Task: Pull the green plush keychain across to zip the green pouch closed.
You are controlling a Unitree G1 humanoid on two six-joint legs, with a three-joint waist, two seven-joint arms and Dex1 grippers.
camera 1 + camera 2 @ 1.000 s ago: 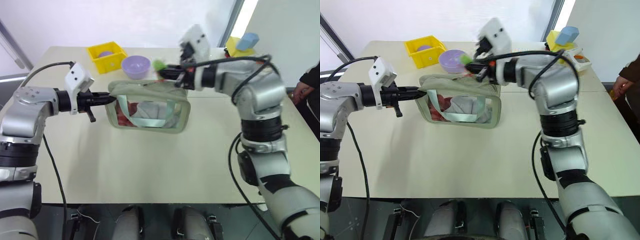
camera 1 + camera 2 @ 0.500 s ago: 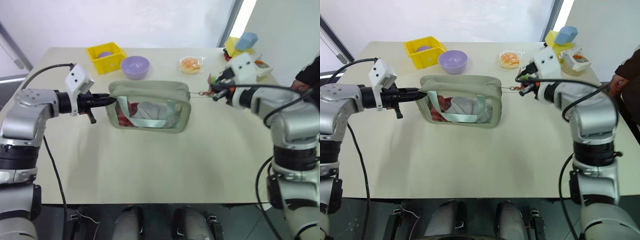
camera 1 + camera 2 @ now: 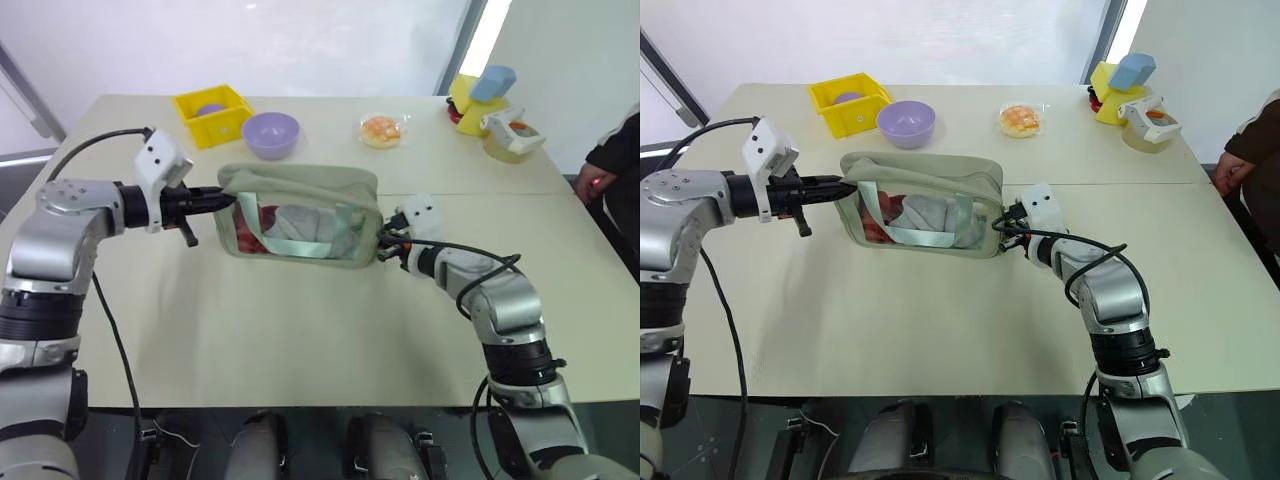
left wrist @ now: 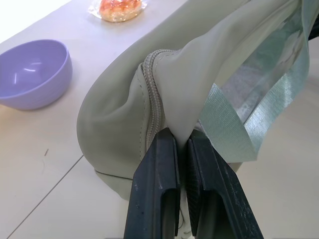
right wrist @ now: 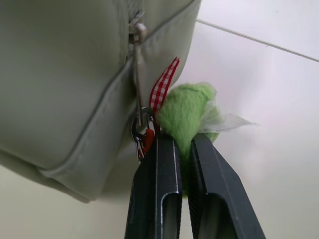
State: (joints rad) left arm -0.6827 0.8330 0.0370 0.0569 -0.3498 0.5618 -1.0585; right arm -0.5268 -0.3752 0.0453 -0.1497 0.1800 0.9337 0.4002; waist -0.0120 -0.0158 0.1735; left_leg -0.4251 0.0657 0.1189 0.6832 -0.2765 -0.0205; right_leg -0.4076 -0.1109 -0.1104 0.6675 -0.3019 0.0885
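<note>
The green pouch (image 3: pixel 300 215) stands on the table, its zipper running along the top and down its right end. My left gripper (image 3: pixel 215 198) is shut on the fabric at the pouch's left end; the left wrist view has that fabric (image 4: pixel 174 89) pinched between the fingers (image 4: pixel 157 199). My right gripper (image 3: pixel 385 245) is low at the pouch's right end, close to the table. It is shut on the green plush keychain (image 5: pixel 187 112), which hangs by a ring and a red checked ribbon from the zipper pull (image 5: pixel 137 32).
Behind the pouch are a yellow bin (image 3: pixel 212 112), a purple bowl (image 3: pixel 271 133) and a wrapped snack (image 3: pixel 381 129). A yellow and blue toy (image 3: pixel 480 90) and a clear container (image 3: pixel 510 135) stand at the back right. A person's hand (image 3: pixel 590 182) is at the right edge.
My right gripper carried the keychain from above the pouch's top out to the right, then down to the pouch's right end near the table. The left gripper kept its hold.
</note>
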